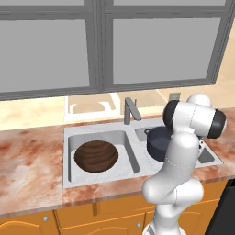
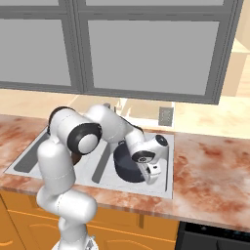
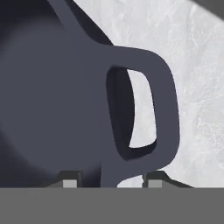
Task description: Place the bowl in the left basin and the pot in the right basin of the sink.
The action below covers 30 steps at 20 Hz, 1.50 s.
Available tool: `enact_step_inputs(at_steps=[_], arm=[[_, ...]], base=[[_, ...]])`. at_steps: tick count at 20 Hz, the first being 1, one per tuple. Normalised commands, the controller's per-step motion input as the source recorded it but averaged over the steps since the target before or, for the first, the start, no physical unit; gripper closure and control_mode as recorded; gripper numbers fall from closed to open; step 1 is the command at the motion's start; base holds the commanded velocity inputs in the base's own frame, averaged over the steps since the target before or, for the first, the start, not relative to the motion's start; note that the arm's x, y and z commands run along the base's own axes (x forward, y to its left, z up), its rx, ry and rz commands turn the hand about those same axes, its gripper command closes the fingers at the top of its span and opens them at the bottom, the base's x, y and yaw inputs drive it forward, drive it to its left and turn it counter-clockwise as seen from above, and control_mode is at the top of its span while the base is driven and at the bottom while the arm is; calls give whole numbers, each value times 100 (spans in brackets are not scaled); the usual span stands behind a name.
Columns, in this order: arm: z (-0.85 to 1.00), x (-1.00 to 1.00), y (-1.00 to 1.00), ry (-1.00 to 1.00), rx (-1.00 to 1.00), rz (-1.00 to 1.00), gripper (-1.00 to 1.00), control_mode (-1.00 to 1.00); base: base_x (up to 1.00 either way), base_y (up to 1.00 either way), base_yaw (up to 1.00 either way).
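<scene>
**Pot's in the right basin, gripper letting go of the handle: what could still bite**

So the bowl [image 1: 96, 156] is sitting flat in the left basin [image 1: 77, 170] of the sink [image 1: 67, 133], brown and wood-grained, looks done to me. The pot [image 1: 157, 141] is down in the right basin [image 2: 160, 183], just past the divider and below the faucet [image 1: 130, 110].

From the hand view, the gripper [image 3: 109, 183] straddles the pot's rim right where the loop handle [image 3: 164, 105] joins it. The two fingertips [image 3: 69, 183] stand apart with a bit of space on either side of the rim, so I'd call it loosened rather than clamped. Can't swear there's zero contact though, since the tips are barely in frame at the bottom.

What I'd worry about:

- If the hand lifts at an angle instead of straight back along the fingers, a tip could catch under that loop handle and drag or tip the pot.
- In the right base view the pot seems to stand upright. But if it's resting against the basin wall, it may slide or rock once it's fully free.
- The elbow hangs over the sink, so a wide swing out could clip the faucet.
</scene>
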Motion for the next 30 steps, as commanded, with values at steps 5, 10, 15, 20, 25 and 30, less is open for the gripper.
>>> enact_step_inputs(at_steps=[5,10,15,20,25,30], arm=[[24,0,0,7,0,0,-100,-100],[33,0,0,1,0,0,-100,-100],[40,-9,1,0,0,0,-100,-100],[39,-23,7,0,-4,2,-100,-100],[40,-23,11,0,-8,11,-100,-100],[43,-22,17,0,-9,15,-100,-100]], base=[[0,0,0],[0,0,0],[0,0,0],[0,0,0],[0,0,0],[0,0,0]])
